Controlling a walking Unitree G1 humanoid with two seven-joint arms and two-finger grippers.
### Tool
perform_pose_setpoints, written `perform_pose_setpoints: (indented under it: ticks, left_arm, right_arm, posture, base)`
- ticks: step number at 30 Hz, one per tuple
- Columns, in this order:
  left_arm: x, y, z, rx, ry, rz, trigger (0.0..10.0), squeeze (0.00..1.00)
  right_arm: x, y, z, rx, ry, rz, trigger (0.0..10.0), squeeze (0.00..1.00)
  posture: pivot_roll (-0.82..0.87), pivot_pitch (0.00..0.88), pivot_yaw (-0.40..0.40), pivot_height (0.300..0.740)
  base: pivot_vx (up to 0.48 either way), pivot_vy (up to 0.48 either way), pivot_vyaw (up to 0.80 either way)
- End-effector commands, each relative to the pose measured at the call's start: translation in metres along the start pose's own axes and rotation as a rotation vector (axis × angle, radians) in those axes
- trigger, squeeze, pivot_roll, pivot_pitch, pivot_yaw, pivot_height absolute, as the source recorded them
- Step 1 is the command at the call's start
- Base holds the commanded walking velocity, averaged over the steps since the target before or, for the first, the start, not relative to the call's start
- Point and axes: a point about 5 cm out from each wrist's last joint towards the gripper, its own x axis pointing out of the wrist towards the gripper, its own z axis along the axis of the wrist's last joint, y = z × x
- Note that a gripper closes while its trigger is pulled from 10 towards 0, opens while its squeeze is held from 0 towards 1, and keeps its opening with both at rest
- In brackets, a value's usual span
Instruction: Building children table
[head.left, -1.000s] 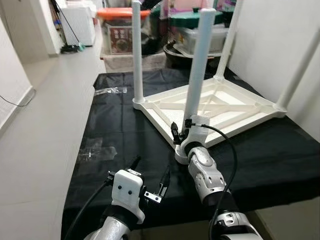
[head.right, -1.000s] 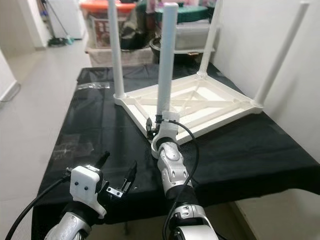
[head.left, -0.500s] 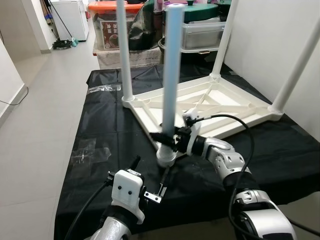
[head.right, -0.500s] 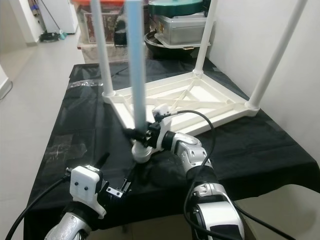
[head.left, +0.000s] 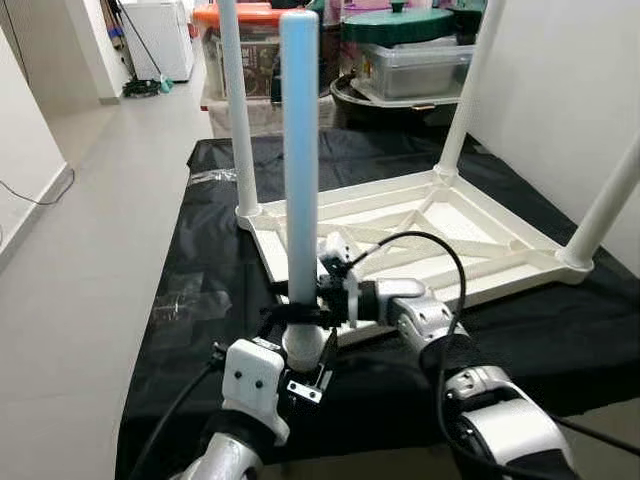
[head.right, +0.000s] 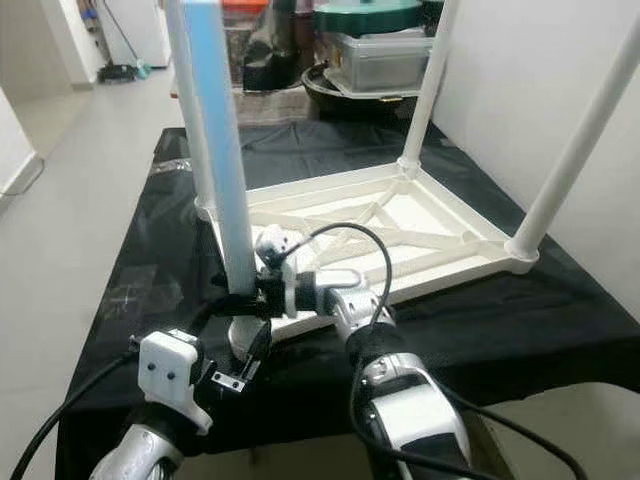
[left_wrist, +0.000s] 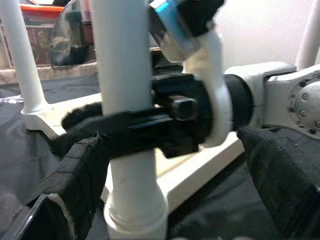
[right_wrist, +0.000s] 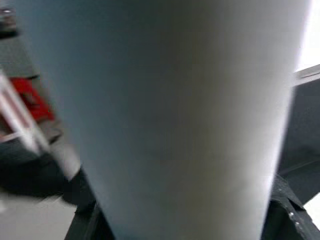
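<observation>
The white children's table (head.left: 420, 235) lies upside down on a black-covered tabletop (head.left: 560, 330), with four legs standing up from its corners. One white leg (head.left: 300, 150) stands upright on the table's near corner. My right gripper (head.left: 298, 313) is shut on this leg low down, just above its wide base (head.left: 304, 347). My left gripper (head.right: 236, 330) is open close in front of me. Its black fingers (left_wrist: 75, 185) stand on either side of the leg's base, apart from it. In the right wrist view the leg (right_wrist: 170, 110) is seen very close.
Plastic storage boxes and lidded pots (head.left: 400, 50) crowd the far end. A white wall (head.left: 570, 70) runs along the right. Tiled floor (head.left: 90, 220) lies open to the left. Clear plastic bags (head.left: 185, 300) lie on the cloth's left side.
My right gripper has moved the near leg leftward and toward me, together with the table's corner. Its base now stands between my left gripper's open fingers. The camera has also shifted.
</observation>
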Motion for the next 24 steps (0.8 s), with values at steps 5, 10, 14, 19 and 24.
perform_pose_setpoints:
  ticks: [5, 10, 14, 19, 24]
  left_arm:
    - [-0.001, 0.000, -0.004, -0.004, 0.023, 0.000, 10.0, 0.00]
    - [-0.001, -0.001, -0.004, -0.006, 0.021, -0.002, 10.0, 0.00]
    - [0.000, -0.001, -0.004, -0.007, 0.021, -0.003, 10.0, 0.00]
    - [-0.001, 0.000, -0.005, -0.003, 0.025, -0.006, 10.0, 0.00]
    - [-0.001, 0.001, -0.005, -0.003, 0.026, -0.003, 10.0, 0.00]
  right_arm:
    - [-0.015, -0.027, -0.009, 0.026, -0.031, -0.584, 0.0, 0.00]
    - [-0.055, -0.039, -0.021, 0.062, -0.053, -1.165, 0.0, 0.00]
    - [-0.067, -0.030, -0.026, 0.121, -0.083, -1.389, 0.0, 0.00]
    - [-0.043, -0.017, -0.025, 0.177, -0.106, -1.399, 0.0, 0.00]
    - [-0.030, -0.017, -0.019, 0.150, -0.150, -1.308, 10.0, 1.00]
  posture:
    - [0.08, 0.000, -0.021, 0.740]
    - [0.06, 0.000, -0.022, 0.740]
    - [0.04, 0.000, -0.011, 0.740]
    - [0.05, 0.000, -0.012, 0.740]
    - [0.05, 0.000, -0.015, 0.740]
  base:
    - [0.000, 0.000, 0.00]
    - [0.000, 0.000, 0.00]
    - [0.000, 0.000, 0.00]
    - [0.000, 0.000, 0.00]
    - [0.000, 0.000, 0.00]
